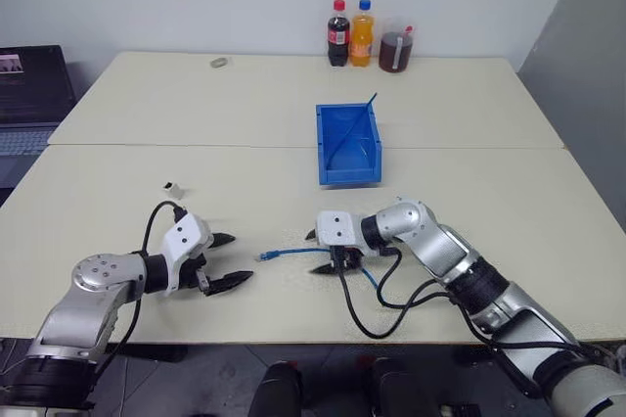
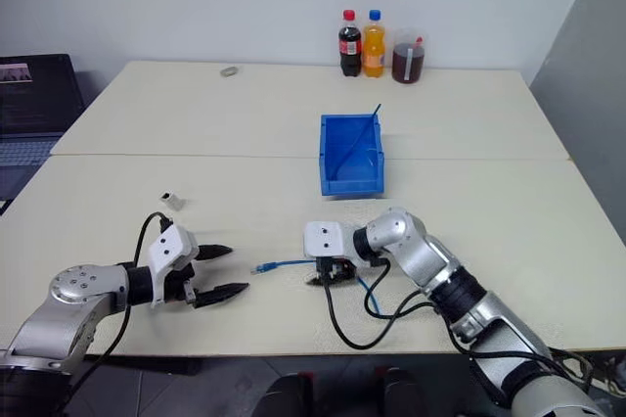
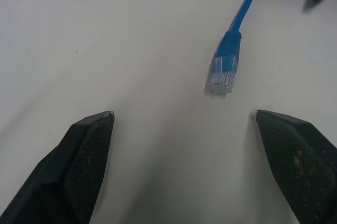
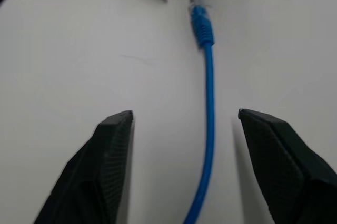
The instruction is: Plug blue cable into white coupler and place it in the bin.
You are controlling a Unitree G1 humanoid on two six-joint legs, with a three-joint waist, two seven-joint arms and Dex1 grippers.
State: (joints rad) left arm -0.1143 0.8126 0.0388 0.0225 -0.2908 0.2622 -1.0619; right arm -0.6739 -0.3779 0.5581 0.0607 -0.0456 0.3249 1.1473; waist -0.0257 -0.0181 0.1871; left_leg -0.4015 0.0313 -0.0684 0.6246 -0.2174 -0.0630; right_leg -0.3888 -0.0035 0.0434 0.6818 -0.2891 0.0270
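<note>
Where the right gripper [image 1: 331, 262] covers it, the blue cable [image 1: 291, 254] vanishes.

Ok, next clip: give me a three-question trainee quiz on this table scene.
1. True or false: the thin light-blue cable lies inside the bright blue plastic bin.
2. Which gripper has the cable running between its open black fingers: A) left gripper, B) right gripper?
3. What does the cable's clear plug rest on?

Key: 1. False, it lies on the table. 2. B. 3. The bare table; the tiny white boxy coupler sits apart from it.
</note>
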